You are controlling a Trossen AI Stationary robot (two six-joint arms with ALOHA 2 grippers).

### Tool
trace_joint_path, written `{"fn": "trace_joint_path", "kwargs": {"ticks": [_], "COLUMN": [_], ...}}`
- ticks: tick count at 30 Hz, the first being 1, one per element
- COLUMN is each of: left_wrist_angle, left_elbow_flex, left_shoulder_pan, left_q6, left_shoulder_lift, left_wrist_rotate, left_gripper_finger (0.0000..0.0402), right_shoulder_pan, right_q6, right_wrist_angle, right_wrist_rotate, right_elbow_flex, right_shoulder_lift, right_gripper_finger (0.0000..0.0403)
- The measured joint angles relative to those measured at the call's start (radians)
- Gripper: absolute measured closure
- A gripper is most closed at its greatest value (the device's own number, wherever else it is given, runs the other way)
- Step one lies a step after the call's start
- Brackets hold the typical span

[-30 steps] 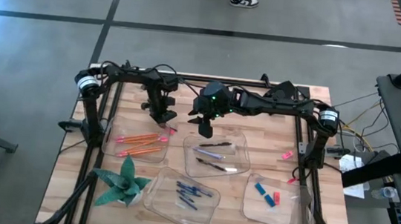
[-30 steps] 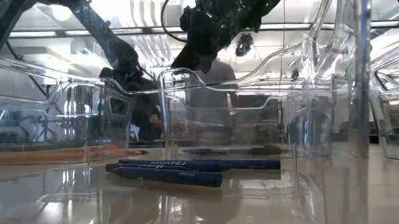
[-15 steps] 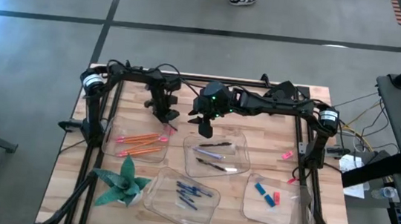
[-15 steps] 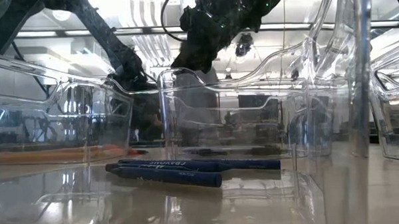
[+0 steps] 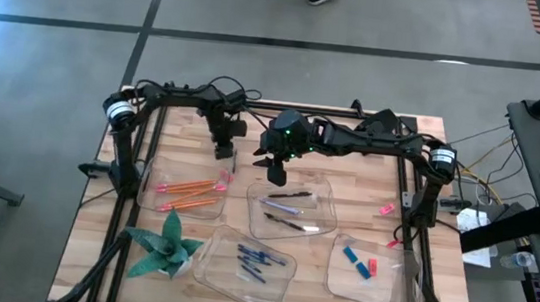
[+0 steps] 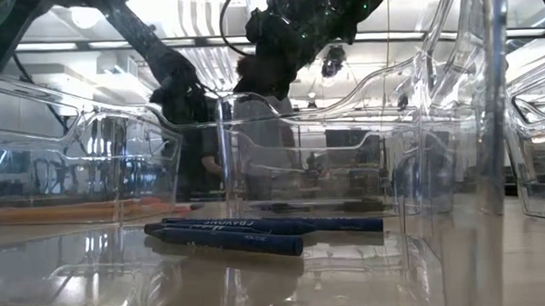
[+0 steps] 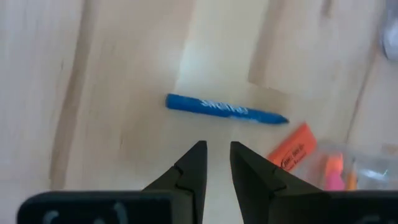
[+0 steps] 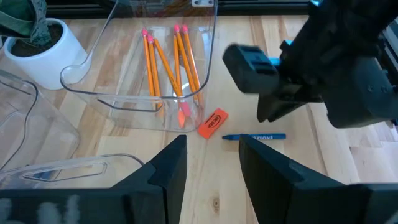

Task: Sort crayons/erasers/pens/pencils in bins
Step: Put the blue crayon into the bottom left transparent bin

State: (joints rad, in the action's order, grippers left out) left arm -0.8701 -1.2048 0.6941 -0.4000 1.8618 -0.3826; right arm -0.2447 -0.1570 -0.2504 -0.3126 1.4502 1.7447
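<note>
high view, left gripper [image 5: 225,152] low above blue crayon [image 7: 225,110], fingers slightly apart, right gripper [image 5: 274,175] unchanged, open

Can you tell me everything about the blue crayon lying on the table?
The blue crayon is a short, thin stick with a paper wrapper that has light lettering on it, and one end is pointed. It lies flat on the bare wood table, outside every bin. An orange eraser lies close beside it; whether they touch is unclear. The left gripper hangs above it, fingers a little apart, not touching it.
</note>
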Motion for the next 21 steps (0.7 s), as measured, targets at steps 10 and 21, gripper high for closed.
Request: {"fn": "trace_joint_path", "kwargs": {"ticks": [10,21], "left_wrist_angle": [0.030,0.155], "left_elbow_flex": [0.034,0.050], "left_shoulder_pan": [-0.028,-0.066], "left_q6": [-0.297,-0.845], "left_shoulder_lift": [-0.064,-0.065], "left_wrist_rotate": [0.024,0.026], "left_gripper_finger": [0.0340,0.0284], "right_shoulder_pan": [0.000,0.000], "right_q6": [0.000,0.000], "right_wrist_angle": [0.000,0.000], "right_wrist_rotate": [0.000,0.000], "right_elbow_flex": [0.000,0.000], "right_shoulder_lift": [0.000,0.000], "right_gripper_finger": [0.0266,0.0266]}}
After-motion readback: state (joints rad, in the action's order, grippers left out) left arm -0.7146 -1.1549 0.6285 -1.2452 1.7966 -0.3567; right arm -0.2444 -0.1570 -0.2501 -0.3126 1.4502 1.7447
